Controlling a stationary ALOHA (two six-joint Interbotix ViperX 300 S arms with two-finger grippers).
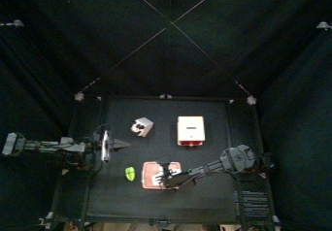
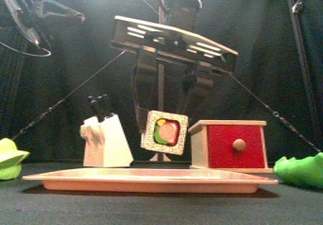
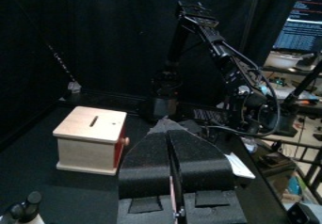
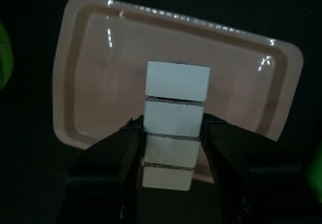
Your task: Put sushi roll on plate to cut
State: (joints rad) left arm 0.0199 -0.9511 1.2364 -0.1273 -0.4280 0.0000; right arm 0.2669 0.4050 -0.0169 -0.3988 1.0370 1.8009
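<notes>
The sushi roll [image 2: 164,131], a white rice block with a green and orange centre, hangs in the air above the plate [image 2: 76,180]. My right gripper [image 2: 167,111] is shut on it, one jaw on each side. In the right wrist view the sushi roll [image 4: 175,96] shows as a row of white segments between the jaws of the right gripper [image 4: 172,138], with the salmon-pink plate [image 4: 113,40] directly below. From above, the right gripper [image 1: 162,180] is over the plate [image 1: 153,166] near the table's front. My left gripper [image 1: 112,148] rests at the table's left side, its jaws together.
A white knife block [image 2: 105,134] and a cream box with a red drawer front [image 2: 233,144] stand behind the plate. Green items lie at the front left [image 2: 10,158] and front right [image 2: 300,169]. The left wrist view shows the cream box [image 3: 88,138].
</notes>
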